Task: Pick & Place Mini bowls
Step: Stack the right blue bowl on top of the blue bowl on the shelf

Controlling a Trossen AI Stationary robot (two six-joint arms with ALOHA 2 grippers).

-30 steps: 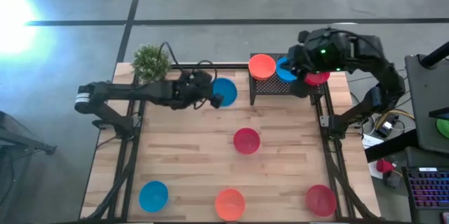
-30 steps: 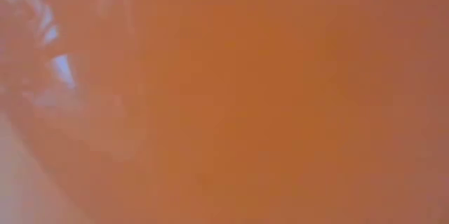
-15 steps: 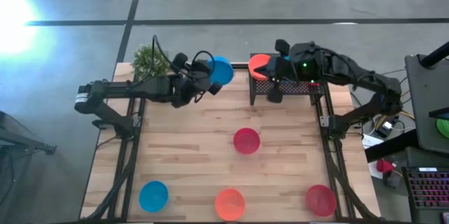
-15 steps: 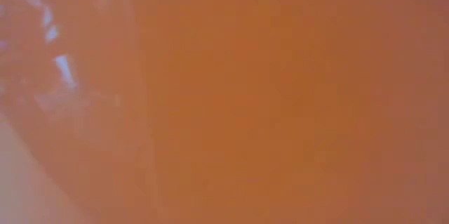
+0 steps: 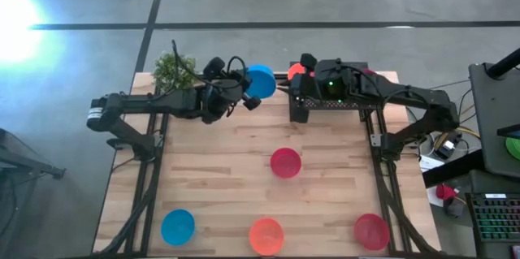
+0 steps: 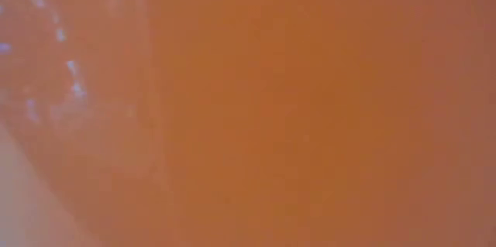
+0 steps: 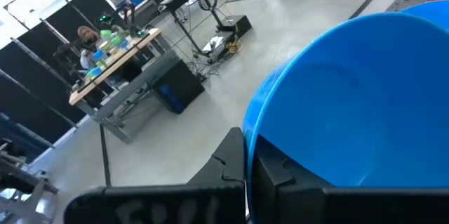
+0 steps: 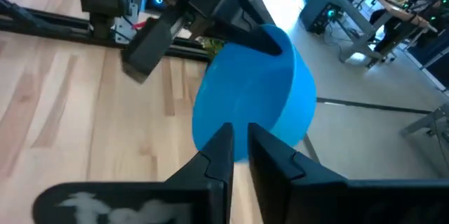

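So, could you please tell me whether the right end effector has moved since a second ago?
Yes. The right end effector has swung from over the rack's right end to past the black wire rack's left edge, toward the held blue bowl.

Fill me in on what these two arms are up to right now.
It looks like a handover. The left gripper is shut on the rim of a blue mini bowl, holding it up near the table's far edge beside the black wire-mesh rack. The right gripper reaches in from over the rack, its fingers slightly parted at that bowl. Four more bowls lie on the wooden table; an orange one shows at the rack.
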